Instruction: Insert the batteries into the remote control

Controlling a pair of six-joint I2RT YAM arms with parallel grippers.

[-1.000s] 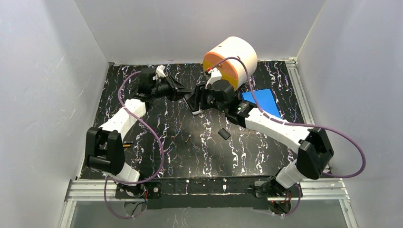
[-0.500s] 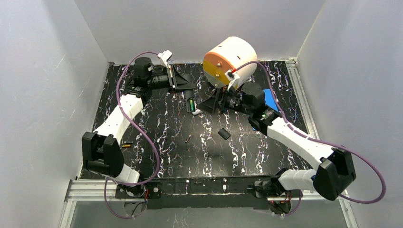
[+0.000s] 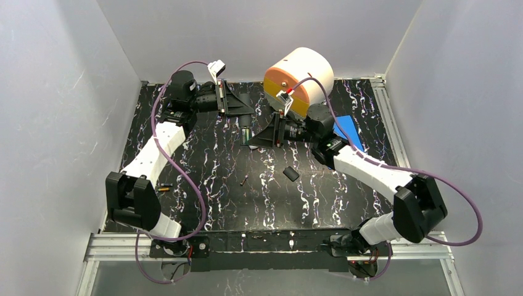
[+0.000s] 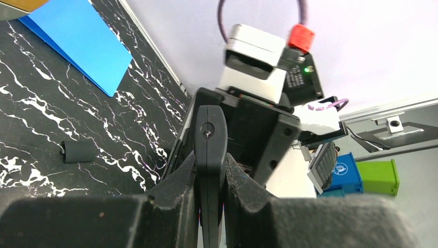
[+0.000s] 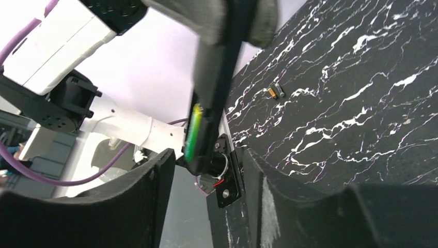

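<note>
Risk number one is the green battery (image 5: 193,132) popping out. It sits in the open bay at the near end of the remote (image 5: 219,77), bay facing up, with nothing over it. The little black cover (image 3: 290,174) lies on the table (image 3: 247,203), well apart.

The remote is up in the air over the table. The left gripper (image 4: 209,178) pinches it across its two flat faces around its middle, fingers pressed tight on it. The right gripper (image 5: 206,161) has its fingers spread, one above and one below the battery end, with a gap on each side.

If those close off-centre, they could push down one end of the cell and tip the other end up out of the bay. They could also lever the whole remote in the left pinch, since it's only held around its middle.

Orientation: the remote's long axis runs from the far side toward the arms' bases, battery end nearest the bases. It's roughly level I think, though the tilt is hard to judge from these angles. The green battery lies along that same axis.
</note>
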